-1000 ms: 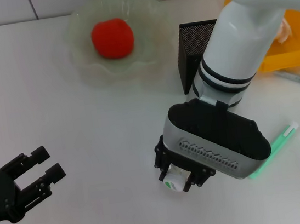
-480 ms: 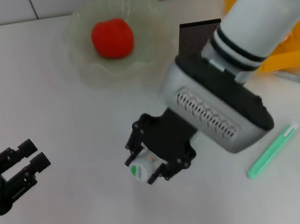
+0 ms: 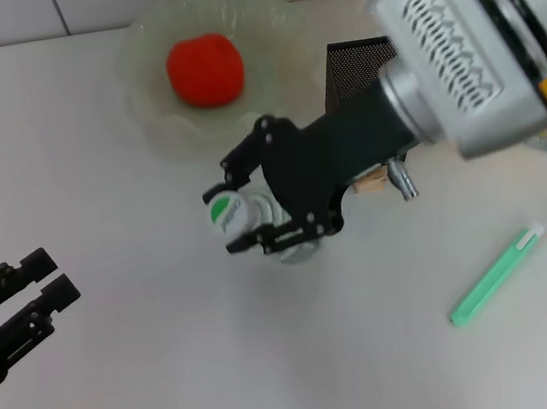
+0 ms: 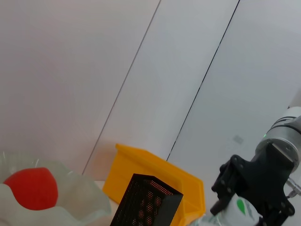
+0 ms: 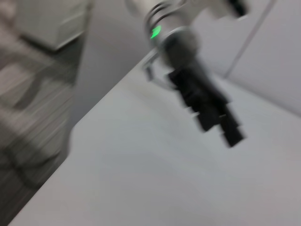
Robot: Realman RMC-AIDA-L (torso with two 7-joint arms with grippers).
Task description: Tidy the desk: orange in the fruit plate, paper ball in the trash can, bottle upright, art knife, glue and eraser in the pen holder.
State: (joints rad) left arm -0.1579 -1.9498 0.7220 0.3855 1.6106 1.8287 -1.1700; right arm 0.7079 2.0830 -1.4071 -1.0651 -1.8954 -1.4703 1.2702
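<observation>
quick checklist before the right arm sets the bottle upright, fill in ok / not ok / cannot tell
1. Right gripper shut on the bottle: ok.
2. Bottle standing on the table: not ok, held off vertical.
3. Table beneath the bottle free of clutter: ok.
4. Left gripper out of the way, open at the near left: ok.
5. Orange in the fruit plate: ok.
6. Pen holder clear of the right arm: cannot tell.

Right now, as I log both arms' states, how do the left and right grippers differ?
The right gripper is over mid-desk, below the fruit plate, shut on the bottle; the left gripper is near the desk's left edge, open and holding nothing. The right gripper's wrist is turned sideways, with the bottle's cap facing up toward the head camera; the left gripper points toward the desk's middle. Both have black fingers.
</observation>
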